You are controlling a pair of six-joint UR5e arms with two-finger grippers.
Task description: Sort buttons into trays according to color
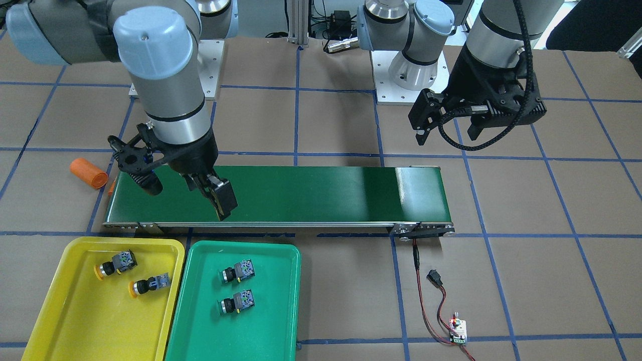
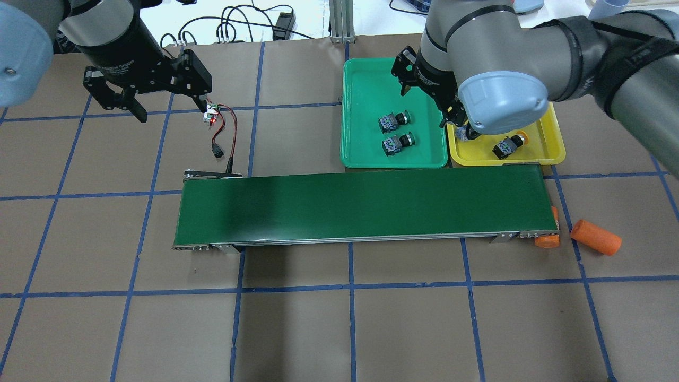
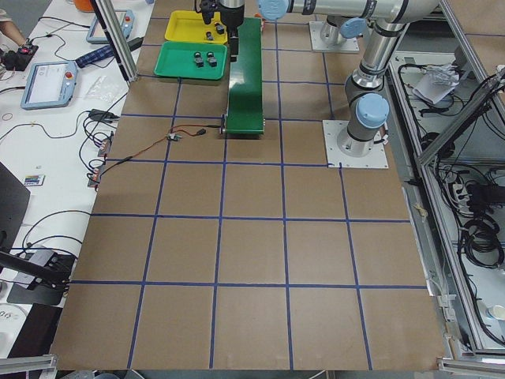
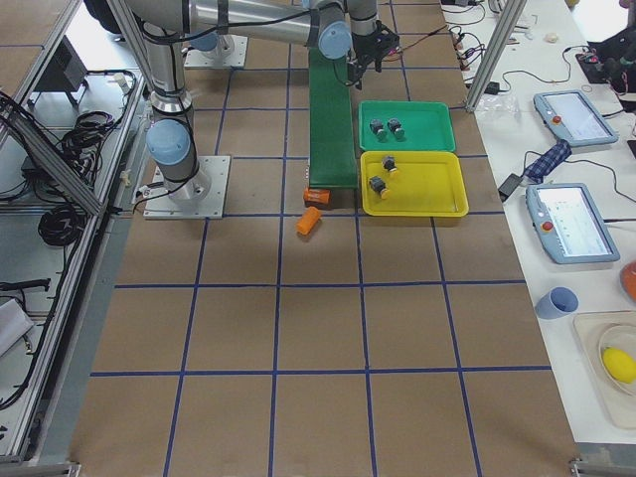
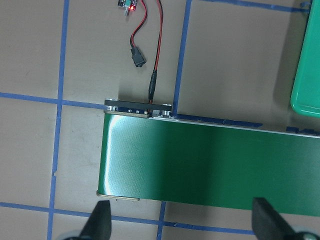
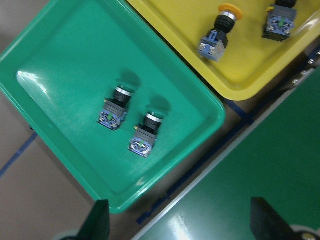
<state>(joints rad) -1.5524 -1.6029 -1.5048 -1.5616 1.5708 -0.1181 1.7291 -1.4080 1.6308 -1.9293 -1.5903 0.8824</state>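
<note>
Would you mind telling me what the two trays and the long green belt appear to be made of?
The yellow tray and green tray: likely moulded plastic, glossy; highlights and rounded rims. The belt: probably rubbery or PVC sheet, satin; broad sheen patch, fine texture in the left wrist view.

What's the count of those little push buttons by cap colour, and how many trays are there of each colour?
Yellow-capped buttons: 2
Green-capped buttons: 2
Yellow tray: 1
Green tray: 1
Total: 6 things, 4 buttons and 2 trays
</note>
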